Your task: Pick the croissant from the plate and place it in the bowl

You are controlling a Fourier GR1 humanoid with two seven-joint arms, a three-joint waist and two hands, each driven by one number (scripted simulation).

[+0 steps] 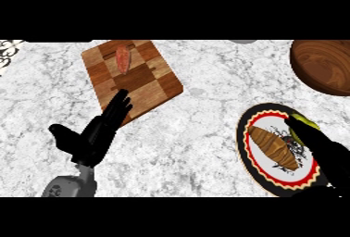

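Observation:
A brown croissant (273,147) lies on a round plate (254,167) with a red, yellow and black rim at the lower right. My right hand (321,150) comes in from the right edge over the plate's right side; the fingertips are still short of the croissant's right side, and the fingers look fairly straight. The dark wooden bowl (322,65) sits at the upper right corner, partly cut by the view's edge, with nothing visible inside. My left hand (96,132) rests open at the lower left, fingers pointing up toward the board.
A checkered wooden cutting board (140,83) lies at the upper middle with a reddish sausage-like item (123,59) on it. The counter is grey-white marble. A patterned object (8,50) shows at the top left corner.

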